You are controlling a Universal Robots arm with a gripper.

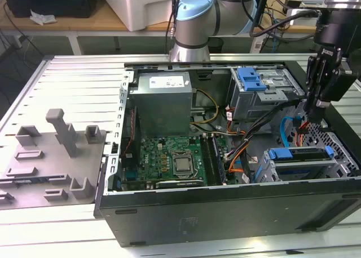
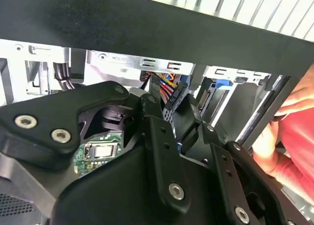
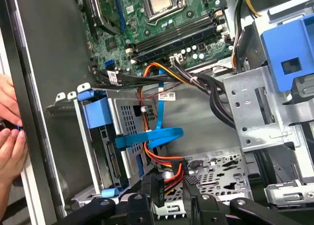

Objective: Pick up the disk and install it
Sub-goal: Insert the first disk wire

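My claw (image 1: 313, 110) hangs low inside the open case (image 1: 225, 216), at about three o'clock if I read the case as a dial in the exterior view, with twelve at the far wall. In both wrist views the jaws look drawn close on a black plug (image 2: 171, 104) at the end of some orange and red wires (image 3: 164, 163). I judge the claw clamped on that plug, not on the disk. The disk (image 1: 302, 156) is near the claw but apart from it, at about four o'clock. It is slotted into a grey drive cage (image 3: 128, 118) with its blue frame showing at the open end, though I cannot tell whether it is pushed fully home. A blue ribbon cable (image 3: 157, 136) loops between the cage and the plug. Farther out, the green board (image 1: 169, 162) lies at seven o'clock, the power box (image 1: 163, 94) at eleven and an upper cage (image 1: 259, 92) at one. A person's hands show beyond the case wall, holding something small. As for handling, I expect the disk to be stiff, dense for its size, smooth on its metal faces and unforgiving of knocks. The blue frame along its edges looks like the safest hold, well clear of the label face and the connector end.
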